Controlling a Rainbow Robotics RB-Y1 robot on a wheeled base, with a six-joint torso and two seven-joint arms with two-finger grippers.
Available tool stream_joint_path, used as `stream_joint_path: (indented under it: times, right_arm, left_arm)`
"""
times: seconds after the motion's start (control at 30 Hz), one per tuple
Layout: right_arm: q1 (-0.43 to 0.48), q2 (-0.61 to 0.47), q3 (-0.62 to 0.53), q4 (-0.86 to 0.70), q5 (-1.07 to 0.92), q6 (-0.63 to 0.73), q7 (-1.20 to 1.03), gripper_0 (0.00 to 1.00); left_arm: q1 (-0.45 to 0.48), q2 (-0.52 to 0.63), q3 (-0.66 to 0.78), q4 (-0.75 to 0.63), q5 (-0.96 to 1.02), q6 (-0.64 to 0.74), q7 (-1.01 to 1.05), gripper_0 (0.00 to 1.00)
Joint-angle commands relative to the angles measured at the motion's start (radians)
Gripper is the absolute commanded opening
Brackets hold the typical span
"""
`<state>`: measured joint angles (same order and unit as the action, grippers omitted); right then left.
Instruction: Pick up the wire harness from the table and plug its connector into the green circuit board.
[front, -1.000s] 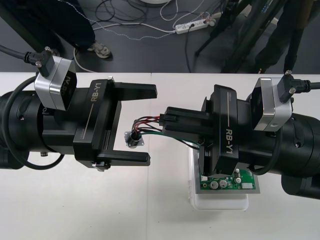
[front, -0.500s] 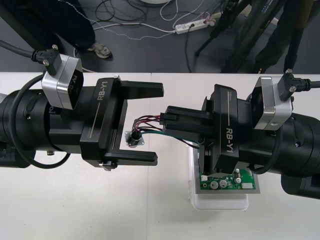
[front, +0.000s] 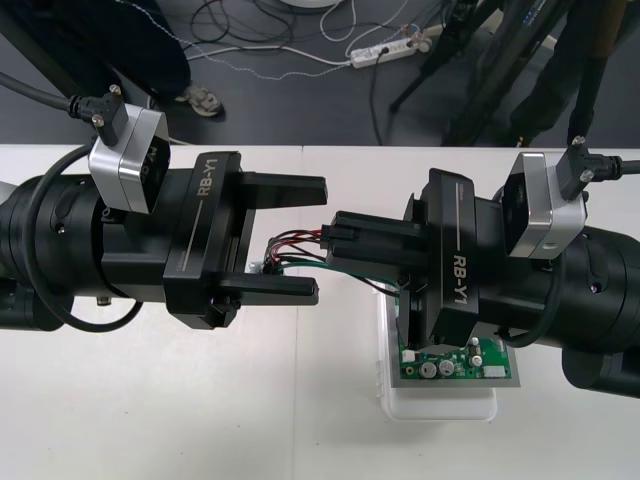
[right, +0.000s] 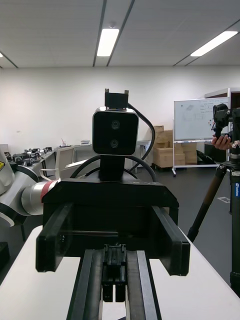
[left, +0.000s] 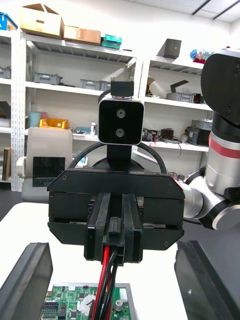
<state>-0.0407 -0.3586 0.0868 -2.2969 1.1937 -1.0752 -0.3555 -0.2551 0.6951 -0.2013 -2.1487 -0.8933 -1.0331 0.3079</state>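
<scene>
The wire harness is off the counter. The right gripper pinches its black plug, between the left gripper's spread fingers. Plugging into the green circuit board remains.

You work in robot lab. Plain pale surface, dark floor behind it. Loose cables and white power strip lie on floor. Black tripod legs stand there too. Green circuit board sits on surface. Shelves hold cardboard boxes and grey bins. Whiteboard on wheeled stand, long ceiling lights.
</scene>
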Motion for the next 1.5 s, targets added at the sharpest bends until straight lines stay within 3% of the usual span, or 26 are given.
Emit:
stream_joint_path:
  times: [0.03,0.13,0.37,0.53,0.87,1.0,1.5]
  right_arm:
    - [0.012,0.015,0.024,-0.009,-0.023,0.011,0.058,0.0]
    - [0.012,0.015,0.024,-0.009,-0.025,0.009,0.059,0.0]
    - [0.013,0.015,0.024,-0.009,-0.025,0.011,0.061,0.0]
    - [0.012,0.015,0.024,-0.009,-0.025,0.011,0.061,0.0]
    - [0.012,0.015,0.024,-0.009,-0.023,0.011,0.061,0.0]
    - [0.013,0.015,0.024,-0.009,-0.025,0.011,0.061,0.0]
    - [0.012,0.013,0.024,0.001,-0.042,0.011,0.062,0.0]
  left_arm:
    - [-0.035,-0.019,-0.017,0.0,-0.004,0.044,0.051,0.54]
    - [-0.035,-0.019,-0.018,0.001,-0.004,0.044,0.051,0.35]
    - [-0.035,-0.019,-0.017,0.003,-0.003,0.042,0.051,0.32]
    - [-0.035,-0.02,-0.018,0.001,-0.003,0.044,0.051,0.19]
    - [-0.035,-0.02,-0.017,0.001,0.001,0.044,0.05,0.11]
    - [-0.035,-0.02,-0.017,0.003,0.004,0.044,0.046,0.0]
    - [-0.035,-0.025,-0.018,0.003,0.005,0.044,0.04,0.0]
